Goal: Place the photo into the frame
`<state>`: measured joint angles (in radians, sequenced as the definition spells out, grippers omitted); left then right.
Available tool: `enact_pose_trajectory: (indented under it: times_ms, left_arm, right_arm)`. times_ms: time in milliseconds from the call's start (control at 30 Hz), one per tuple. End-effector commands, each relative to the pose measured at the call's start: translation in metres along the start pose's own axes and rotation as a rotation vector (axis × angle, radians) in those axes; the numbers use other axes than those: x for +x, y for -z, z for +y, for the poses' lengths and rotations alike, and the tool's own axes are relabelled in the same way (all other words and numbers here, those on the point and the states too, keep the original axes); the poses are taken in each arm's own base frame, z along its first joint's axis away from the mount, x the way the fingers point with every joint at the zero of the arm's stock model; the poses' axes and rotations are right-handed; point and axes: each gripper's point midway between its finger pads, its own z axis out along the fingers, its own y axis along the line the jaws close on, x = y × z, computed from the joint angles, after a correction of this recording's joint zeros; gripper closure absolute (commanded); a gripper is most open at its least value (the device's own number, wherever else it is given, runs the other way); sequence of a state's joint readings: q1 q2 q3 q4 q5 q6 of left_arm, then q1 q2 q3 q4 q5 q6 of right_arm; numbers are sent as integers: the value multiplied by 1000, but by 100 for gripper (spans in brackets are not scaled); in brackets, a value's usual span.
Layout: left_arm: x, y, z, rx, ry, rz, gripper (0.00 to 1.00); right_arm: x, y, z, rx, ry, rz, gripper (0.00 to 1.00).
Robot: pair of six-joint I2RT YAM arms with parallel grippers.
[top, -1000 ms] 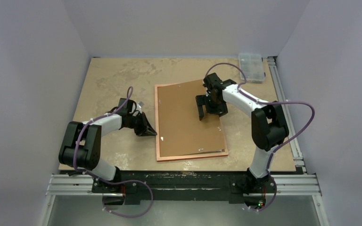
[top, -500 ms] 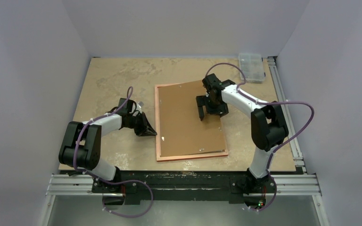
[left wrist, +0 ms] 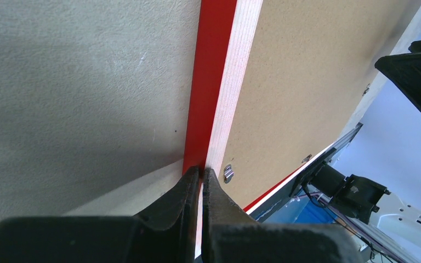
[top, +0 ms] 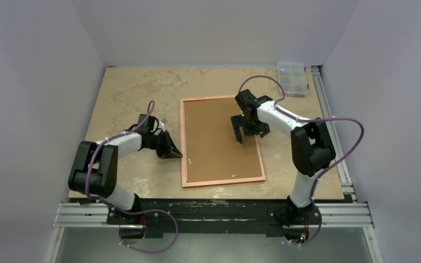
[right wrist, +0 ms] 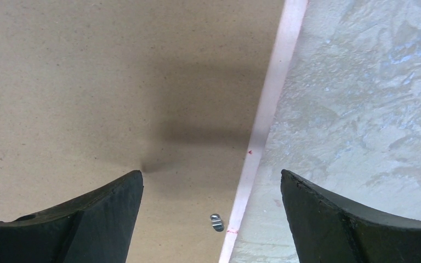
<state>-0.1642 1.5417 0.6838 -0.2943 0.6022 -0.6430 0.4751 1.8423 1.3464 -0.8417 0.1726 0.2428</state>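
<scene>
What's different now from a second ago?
The brown backing board, skewed across the frame's far edge before, has dropped flat and square inside the frame. The open right end effector shifted slightly right. The left end effector stayed shut at the frame's left edge.

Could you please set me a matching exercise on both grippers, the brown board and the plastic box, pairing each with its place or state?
1 left gripper
2 right gripper
3 brown board
4 plastic box

A at the far right corner of the table
B open, over the board
C shut, at the left edge of the frame
D lying within the frame

Pairs: 1-C, 2-B, 3-D, 4-A
</scene>
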Motion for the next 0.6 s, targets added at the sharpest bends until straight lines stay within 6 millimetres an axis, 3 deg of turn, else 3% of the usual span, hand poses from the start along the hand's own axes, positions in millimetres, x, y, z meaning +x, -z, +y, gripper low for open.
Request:
enact_pose_trajectory:
  times_ms: [0,233,567]
  left_arm:
    - [-2,-10,30,-133,-14,-24,100]
    - [-2,-10,30,-130,-17,-24,100]
    - [-2,-10,30,-127,-18,-23,100]
  right_arm:
    - [-6,8,4,-21,6,-47,7]
    - [-4,-1,17,-84,-21,-43,8]
    - [0,-11,26,-128,-48,-36,25]
